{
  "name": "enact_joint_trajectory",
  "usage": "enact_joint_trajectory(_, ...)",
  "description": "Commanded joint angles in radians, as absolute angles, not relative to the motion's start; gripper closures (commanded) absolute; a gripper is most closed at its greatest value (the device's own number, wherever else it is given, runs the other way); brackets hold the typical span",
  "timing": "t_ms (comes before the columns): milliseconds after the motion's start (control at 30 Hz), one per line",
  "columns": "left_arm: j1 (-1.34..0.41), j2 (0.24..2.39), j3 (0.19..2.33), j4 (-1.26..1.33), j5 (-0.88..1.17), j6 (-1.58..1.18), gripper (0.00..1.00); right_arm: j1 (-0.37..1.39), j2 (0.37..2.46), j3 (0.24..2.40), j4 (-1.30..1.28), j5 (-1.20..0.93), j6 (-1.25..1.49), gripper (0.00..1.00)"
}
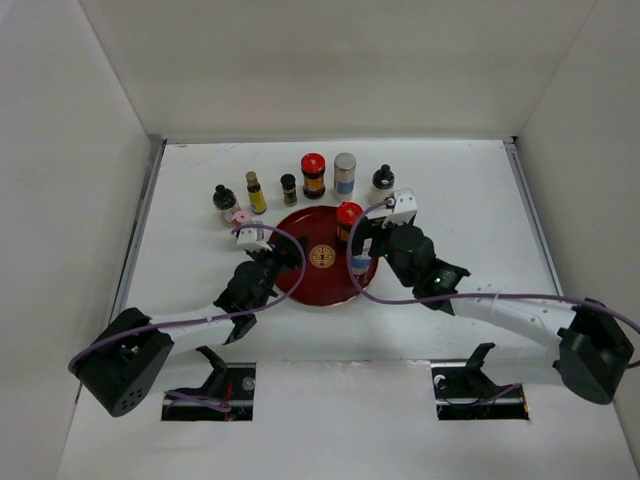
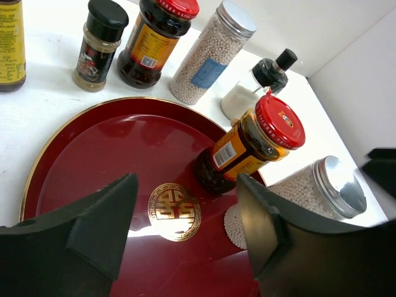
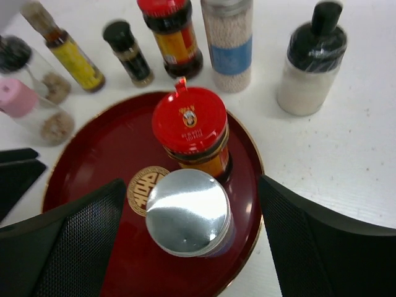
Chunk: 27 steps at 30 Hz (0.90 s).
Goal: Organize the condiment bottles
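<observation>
Silver-capped shaker (image 3: pixel 189 213) half-masked from above
Shown wrist-side between spread right gripper (image 3: pixel 192 195) (untouched); left gripper (image 2: pixel 185 198) spread, nothing pinched.

A robot lab bench — plain white walls (image 1: pixel 80 150) enclose the white table (image 1: pixel 470 200).

Bright, even light falls from above onto the white table (image 1: pixel 450 190), leaving soft, short shadows. Glare streaks the glossy red tray (image 2: pixel 93 154) and the silver-capped shaker (image 3: pixel 185 213). In the wrist views the bottles (image 3: pixel 312 59) lean outward and look slightly soft.
</observation>
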State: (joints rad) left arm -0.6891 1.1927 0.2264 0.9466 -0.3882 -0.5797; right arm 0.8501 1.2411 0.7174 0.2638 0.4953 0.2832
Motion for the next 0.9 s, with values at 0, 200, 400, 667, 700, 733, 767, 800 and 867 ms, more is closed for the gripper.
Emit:
enact_joint_trajectory(0, -0.702, 1.178, 0.282, 0.97, -0.39, -0.549, 0.41, 0.829, 1.138, 0.695, 0.363, 0.463, 0.287, 0.11)
enact_joint_trajectory(200, -0.726, 1.175, 0.501, 0.668, -0.399, -0.496, 0.65, 0.734, 1.06, 0.606, 0.402, 0.462, 0.389, 0.67)
enact_joint_trajectory(400, -0.693, 1.388, 0.872, 0.398, -0.365, -0.41, 0.6, 0.68, 1.052, 0.535, 0.414, 0.469, 0.495, 0.53)
enact_joint_trajectory(667, -0.648, 1.764, 1.358, 0.154, -0.291, -0.273, 0.35, 0.61, 0.982, 0.465, 0.428, 0.456, 0.569, 0.35)
enact_joint_trajectory(700, -0.65, 1.81, 1.424, 0.111, -0.287, -0.249, 0.32, 0.604, 0.97, 0.46, 0.429, 0.451, 0.569, 0.34)
enact_joint_trajectory(733, -0.648, 1.84, 1.466, 0.085, -0.282, -0.232, 0.3, 0.601, 0.96, 0.459, 0.425, 0.448, 0.571, 0.34)
enact_joint_trajectory(767, -0.651, 1.883, 1.524, 0.054, -0.282, -0.209, 0.27, 0.601, 0.951, 0.456, 0.425, 0.446, 0.571, 0.34)
enact_joint_trajectory(800, -0.653, 1.913, 1.564, 0.039, -0.279, -0.2, 0.25, 0.605, 0.943, 0.454, 0.423, 0.443, 0.571, 0.33)
enact_joint_trajectory(867, -0.653, 1.956, 1.621, 0.019, -0.285, -0.186, 0.23, 0.602, 0.939, 0.453, 0.422, 0.443, 0.571, 0.33)
